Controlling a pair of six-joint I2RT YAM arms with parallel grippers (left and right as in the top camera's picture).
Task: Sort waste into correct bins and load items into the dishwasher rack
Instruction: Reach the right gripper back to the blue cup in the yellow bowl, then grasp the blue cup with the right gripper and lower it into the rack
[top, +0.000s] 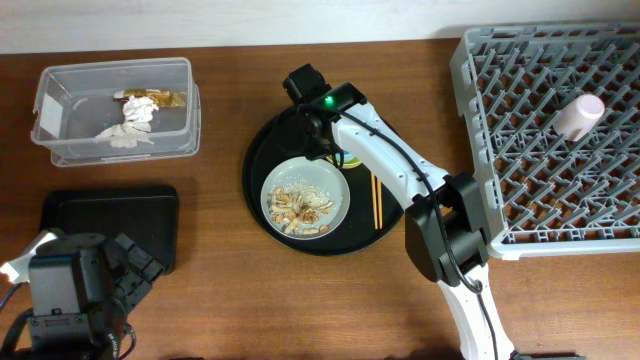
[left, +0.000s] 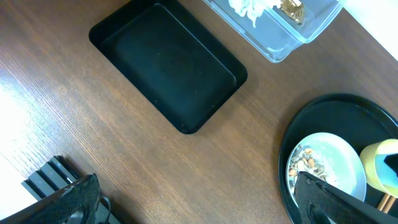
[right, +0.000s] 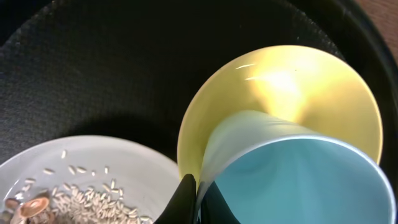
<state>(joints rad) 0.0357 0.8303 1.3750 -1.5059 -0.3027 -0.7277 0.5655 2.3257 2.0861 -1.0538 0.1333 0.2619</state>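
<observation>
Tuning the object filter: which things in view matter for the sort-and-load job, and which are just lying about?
Job: clear box, black rectangular tray, crumpled paper, gold wrapper, food scraps, plate, yellow bowl, light blue cup, pink cup, rack.
Lying about: round black tray, chopsticks.

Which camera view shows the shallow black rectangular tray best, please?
The left wrist view: the black rectangular tray lies whole and unobstructed, its inside bare. Overhead, the left arm covers its lower part. The right wrist view does not show it.
</observation>
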